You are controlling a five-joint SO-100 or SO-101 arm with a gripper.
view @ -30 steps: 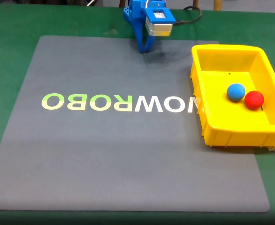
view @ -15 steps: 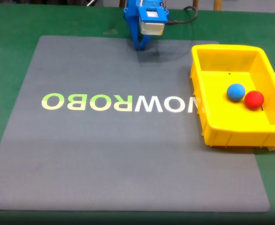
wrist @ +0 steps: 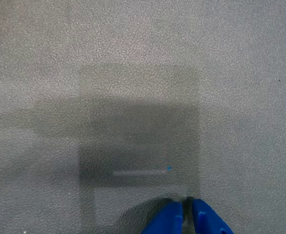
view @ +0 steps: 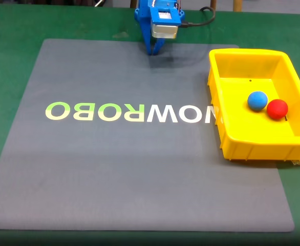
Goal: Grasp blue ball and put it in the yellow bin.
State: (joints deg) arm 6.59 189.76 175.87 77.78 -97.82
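The blue ball (view: pixel 257 100) lies inside the yellow bin (view: pixel 227 138) at the right of the fixed view, touching a red ball (view: pixel 277 108) on its right. My blue gripper (view: pixel 155 51) hangs at the far top edge of the grey mat, well left of the bin, pointing down at the mat. In the wrist view the gripper (wrist: pixel 187 207) has its two blue fingertips (wrist: pixel 168 219) pressed almost together over bare mat, holding nothing.
A large grey mat (view: pixel 114 169) with "ROBOWOW"-style lettering (view: pixel 129 111) covers the green table (view: pixel 12 31). The bin sits at the mat's right edge. A black cable (view: pixel 204 18) runs behind the arm.
The gripper drew back slightly left and toward the far edge of the mat between one second ago and half a second ago; since then it has held still. Both balls stay in the bin.
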